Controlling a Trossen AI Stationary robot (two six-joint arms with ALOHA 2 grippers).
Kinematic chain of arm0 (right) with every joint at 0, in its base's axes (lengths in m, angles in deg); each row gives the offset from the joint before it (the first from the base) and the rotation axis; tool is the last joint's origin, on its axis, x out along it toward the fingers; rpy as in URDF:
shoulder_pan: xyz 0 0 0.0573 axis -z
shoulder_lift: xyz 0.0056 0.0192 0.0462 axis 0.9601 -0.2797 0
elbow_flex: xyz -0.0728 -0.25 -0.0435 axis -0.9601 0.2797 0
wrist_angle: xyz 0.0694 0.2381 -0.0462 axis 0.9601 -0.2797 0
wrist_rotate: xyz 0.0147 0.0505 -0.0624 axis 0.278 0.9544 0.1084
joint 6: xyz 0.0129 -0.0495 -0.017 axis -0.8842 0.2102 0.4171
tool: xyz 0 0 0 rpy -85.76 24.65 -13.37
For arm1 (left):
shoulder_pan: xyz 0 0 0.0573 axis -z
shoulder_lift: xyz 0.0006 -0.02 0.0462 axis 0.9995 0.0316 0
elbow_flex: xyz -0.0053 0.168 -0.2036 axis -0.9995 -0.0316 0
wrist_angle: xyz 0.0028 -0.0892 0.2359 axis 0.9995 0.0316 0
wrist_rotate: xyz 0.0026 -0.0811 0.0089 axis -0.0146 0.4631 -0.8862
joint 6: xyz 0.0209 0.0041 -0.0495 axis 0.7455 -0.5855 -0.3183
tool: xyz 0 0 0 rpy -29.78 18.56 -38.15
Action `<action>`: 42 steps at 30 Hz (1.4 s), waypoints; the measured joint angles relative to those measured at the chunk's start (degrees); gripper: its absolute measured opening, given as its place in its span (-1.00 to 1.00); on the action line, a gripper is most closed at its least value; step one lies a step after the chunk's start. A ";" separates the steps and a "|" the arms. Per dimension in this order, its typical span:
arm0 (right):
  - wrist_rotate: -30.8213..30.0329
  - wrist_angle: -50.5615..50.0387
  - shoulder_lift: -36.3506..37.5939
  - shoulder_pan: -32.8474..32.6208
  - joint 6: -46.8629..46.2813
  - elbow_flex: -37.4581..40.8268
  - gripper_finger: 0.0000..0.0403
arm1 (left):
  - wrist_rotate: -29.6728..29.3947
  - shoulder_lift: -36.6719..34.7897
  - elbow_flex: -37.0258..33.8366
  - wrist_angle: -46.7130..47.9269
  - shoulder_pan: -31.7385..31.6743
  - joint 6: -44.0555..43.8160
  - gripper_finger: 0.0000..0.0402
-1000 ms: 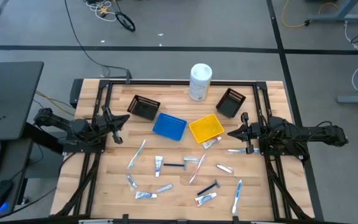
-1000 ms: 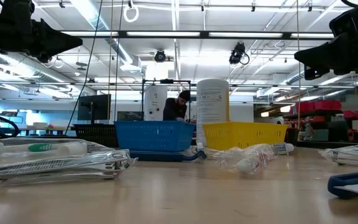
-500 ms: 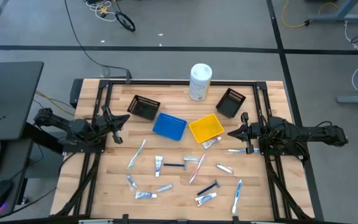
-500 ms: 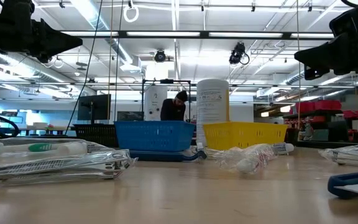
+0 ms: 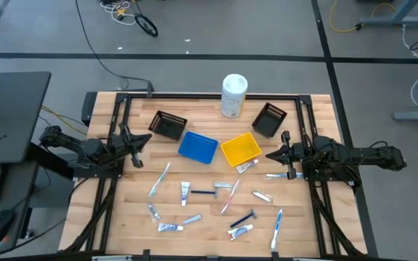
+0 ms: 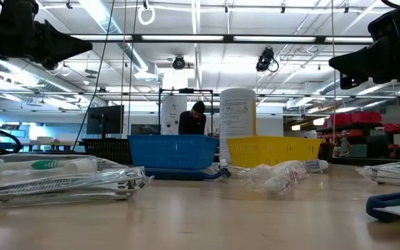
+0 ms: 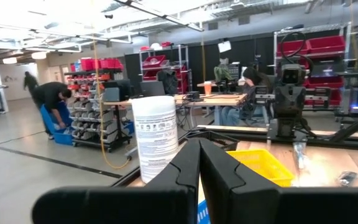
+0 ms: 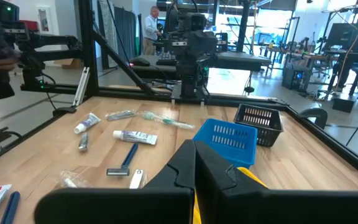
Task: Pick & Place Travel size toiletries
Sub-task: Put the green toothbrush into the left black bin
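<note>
No placement is complete: the travel size toiletries (image 5: 216, 203) all lie loose on the tabletop (image 5: 318, 116) on the near side of the yellow bin (image 5: 240, 148), one tube touching its corner. The left gripper (image 5: 142, 139) and right gripper (image 5: 273, 154) hover well apart from that bin on either side, fingers closed together and holding nothing.

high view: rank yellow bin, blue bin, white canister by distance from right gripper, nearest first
From the right gripper, at the table's right side:
1. Yellow bin, just beside it toward the centre.
2. White canister, at the far edge.
3. Blue bin, centre, past the yellow one.
</note>
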 joint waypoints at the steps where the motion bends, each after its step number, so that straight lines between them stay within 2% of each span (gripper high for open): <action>1: 0.02 0.01 -0.01 -0.02 -0.01 0.01 -0.99 | 0.67 0.00 0.00 0.00 0.00 -0.02 -0.92; 5: 0.01 0.00 0.00 -0.02 -0.02 0.01 -0.99 | 3.39 0.00 0.00 0.02 0.00 -0.77 -0.92; 10: 0.00 0.02 -0.01 0.00 0.00 0.01 -0.99 | 3.56 0.00 0.00 0.02 -0.02 -6.70 -0.88; 19: 0.00 0.34 -0.01 0.00 -0.05 0.01 -0.99 | 3.64 0.00 0.00 2.13 0.00 -11.92 -0.59; 25: 1.53 4.70 0.01 -0.02 -9.56 -0.01 -0.99 | 2.17 0.02 0.00 4.45 -0.01 -10.74 -0.45; 32: 1.53 8.72 0.01 -0.02 -10.11 -0.01 -0.99 | 2.13 0.02 0.00 5.13 -0.02 -16.28 -0.36; 34: -0.22 9.19 0.01 -0.02 -9.86 -0.01 -0.99 | 2.35 0.02 0.00 4.61 -0.01 -17.47 -0.33; 37: -5.89 8.17 -0.05 -0.02 -9.66 -0.01 -0.99 | 2.58 0.02 0.07 3.74 0.00 -18.29 -0.27; 42: -19.96 8.24 -0.12 -0.02 -9.30 -0.01 -0.99 | 3.73 0.56 1.93 4.11 0.00 -18.03 -0.21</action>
